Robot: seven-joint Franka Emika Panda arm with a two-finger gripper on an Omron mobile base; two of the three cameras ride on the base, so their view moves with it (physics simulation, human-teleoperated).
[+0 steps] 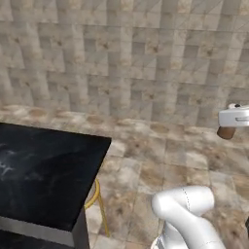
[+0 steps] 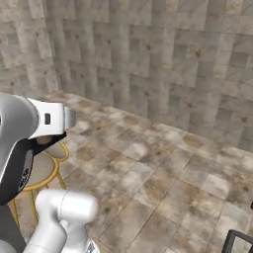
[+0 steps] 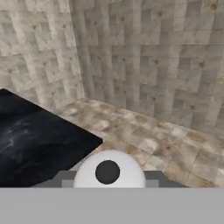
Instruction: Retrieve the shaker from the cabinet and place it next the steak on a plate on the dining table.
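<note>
My gripper point(image 3: 107, 183) is shut on the shaker point(image 3: 107, 171), whose white knob top with a dark hole sits between the fingers in the hand view. The shaker's brown body point(image 1: 226, 132) hangs under the white hand at the right edge of the left base view, high above the floor. It also peeks out below the hand point(image 2: 46, 140) in the right base view. The black veined dining table point(image 1: 44, 170) ends in a corner to the left of the gripper, and that corner point(image 3: 35, 148) shows in the hand view too. The steak, plate and cabinet are out of view.
A gold-framed stool point(image 1: 98, 200) stands by the table's corner, and its seat ring point(image 2: 42, 173) lies under the hand. Brown stone floor tiles point(image 2: 163, 173) stretch ahead to a tiled wall point(image 1: 136, 58). A dark frame point(image 2: 236, 242) sits at the lower right.
</note>
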